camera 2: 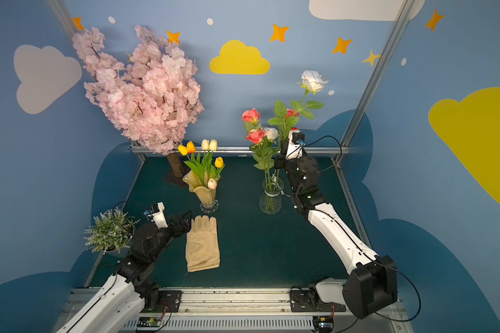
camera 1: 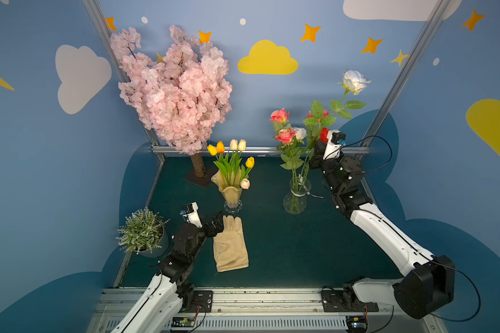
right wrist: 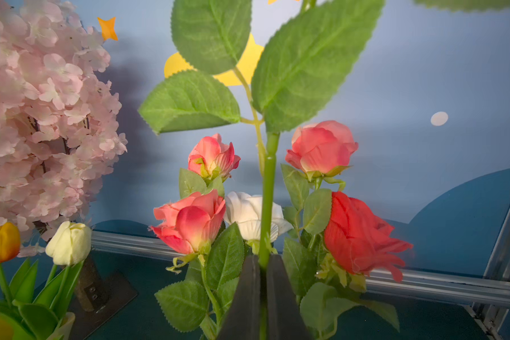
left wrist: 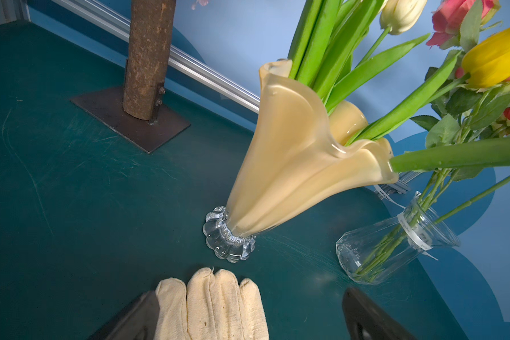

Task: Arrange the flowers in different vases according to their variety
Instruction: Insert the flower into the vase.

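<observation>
Your right gripper is closed tight on the stem of the white rose. It pinches the stem low down, so nearly all of the flower stands above the jaws and the bloom is the highest of all the roses. The stem's long axis is close to upright, its top leaning a little away from the clear vase. That vase sits below the jaws and slightly toward the left arm's side, with the other roses in it. What matters for you is the short length of stem under the jaws: it points down toward the vase's neck, but leaves hide its tip and I cannot tell whether it is inside the mouth. I'd judge the next move to be a lowering along the stem's own line, and the right arm is the one placed for it. Your left gripper is wide open and empty over the top end of a glove, near the amber vase that holds the tulips.
</observation>
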Robot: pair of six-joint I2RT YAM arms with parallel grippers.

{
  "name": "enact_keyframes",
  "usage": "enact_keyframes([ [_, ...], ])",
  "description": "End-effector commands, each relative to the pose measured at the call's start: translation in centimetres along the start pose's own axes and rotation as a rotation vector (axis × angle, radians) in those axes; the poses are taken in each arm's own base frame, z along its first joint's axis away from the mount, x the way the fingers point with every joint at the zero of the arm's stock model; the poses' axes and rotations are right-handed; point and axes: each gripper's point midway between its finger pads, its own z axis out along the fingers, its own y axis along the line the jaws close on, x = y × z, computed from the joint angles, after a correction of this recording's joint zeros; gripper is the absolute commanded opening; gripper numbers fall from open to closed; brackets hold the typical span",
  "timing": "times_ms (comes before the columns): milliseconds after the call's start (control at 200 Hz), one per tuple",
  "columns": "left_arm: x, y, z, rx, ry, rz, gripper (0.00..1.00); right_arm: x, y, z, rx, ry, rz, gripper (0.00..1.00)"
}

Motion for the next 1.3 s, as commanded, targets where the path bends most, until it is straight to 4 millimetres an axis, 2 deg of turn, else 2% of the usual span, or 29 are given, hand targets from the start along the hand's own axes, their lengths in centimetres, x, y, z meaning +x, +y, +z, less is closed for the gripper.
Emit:
enact_keyframes([
  [0, -0.7, -0.8, 0.1, 0.033, -0.019, 0.015, 1.00, 0.5, 0.1, -0.2, -0.029, -0.021, 0.066, 0.00],
  [205, -0.1, -1.8, 0.8, 0.073, 0.027, 0.025, 1.00, 5.2, 0.5, -1.3, -0.068, 0.090, 0.107, 0.00],
  [255, 0.2, -2.1, 1.1, 0.087, 0.051, 0.033, 1.00, 6.1, 0.7, -1.7, -0.082, 0.129, 0.111, 0.07],
  [310, 0.4, -2.6, 1.3, 0.108, 0.072, 0.038, 1.00, 6.7, 1.1, -2.1, -0.101, 0.171, 0.114, 0.21],
  [345, 0.5, -2.9, 1.4, 0.120, 0.085, 0.039, 1.00, 7.0, 1.3, -2.5, -0.110, 0.200, 0.120, 0.25],
  [521, 0.9, -4.7, 1.3, 0.178, 0.134, 0.048, 1.00, 6.9, 2.5, -5.5, -0.189, 0.307, 0.115, 0.42],
  [701, 0.1, -6.3, -0.3, 0.194, 0.142, 0.072, 1.00, 5.5, 1.7, -9.6, -0.162, 0.337, 0.093, 0.62],
  [796, -0.2, -6.5, -1.8, 0.192, 0.147, 0.082, 1.00, 5.0, 0.8, -12.2, -0.128, 0.336, 0.062, 0.79],
  [831, -0.3, -6.4, -2.4, 0.186, 0.147, 0.081, 1.00, 5.0, 0.4, -13.1, -0.114, 0.331, 0.056, 0.92],
  [846, -0.3, -6.3, -2.6, 0.186, 0.146, 0.081, 1.00, 5.0, 0.2, -13.4, -0.107, 0.330, 0.053, 0.94],
  [906, 0.0, -5.8, -3.6, 0.171, 0.151, 0.072, 1.00, 5.1, -0.4, -14.9, -0.081, 0.314, 0.041, 0.97],
  [1071, 0.8, -4.1, -5.5, 0.150, 0.133, 0.072, 1.00, 6.3, -2.5, -17.9, 0.003, 0.291, 0.008, 0.97],
  [1202, 1.3, -2.1, -5.6, 0.072, 0.119, 0.096, 1.00, 7.6, -4.1, -19.2, 0.080, 0.282, -0.033, 0.97],
  [1217, 1.4, -1.9, -5.5, 0.062, 0.119, 0.099, 1.00, 8.7, -4.4, -19.4, 0.093, 0.302, -0.040, 0.97],
  [1297, 1.6, -1.1, -4.9, 0.021, 0.110, 0.135, 1.00, 10.1, -5.4, -19.8, 0.141, 0.315, -0.055, 0.98],
])
